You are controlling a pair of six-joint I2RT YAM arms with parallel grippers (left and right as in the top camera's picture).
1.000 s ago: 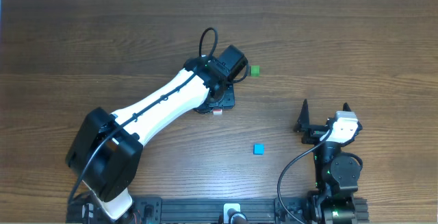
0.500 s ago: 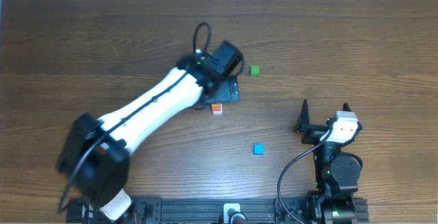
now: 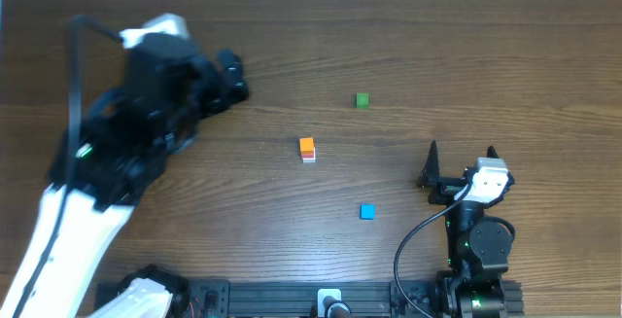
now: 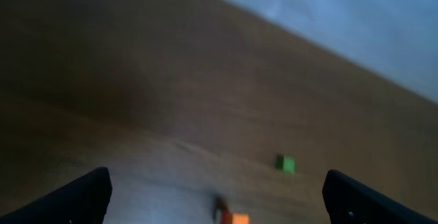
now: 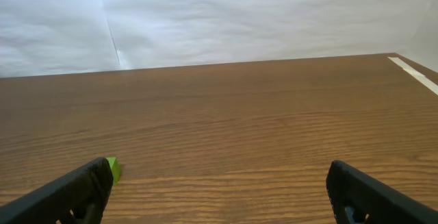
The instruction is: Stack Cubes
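- L claw (image 3: 236,77): raised over the desk's (image 3: 505,36) left part, fingers apart, nothing btw them.
- Desk ctr: orange cube (image 3: 307,144) sits on a red cube, which sits on a white cube. Three high, looks square.
- Loose, right of that stack: green cube (image 3: 362,100) nearer the far edge, blue cube (image 3: 366,211) nearer the near edge.
- R claw (image 3: 461,160): raised by the near edge at the desk's right, fingers apart, empty.
- Step, as I judge it: fetch a loose cube for level 4. Come straight down w/ fingers square to its faces and grip mid-height. Lower onto orange w/ edges lined up, open slowly, then lift straight up so the stack isn't nudged.
- Count: 5 cubes (3 stacked, 2 loose), 2 claws.
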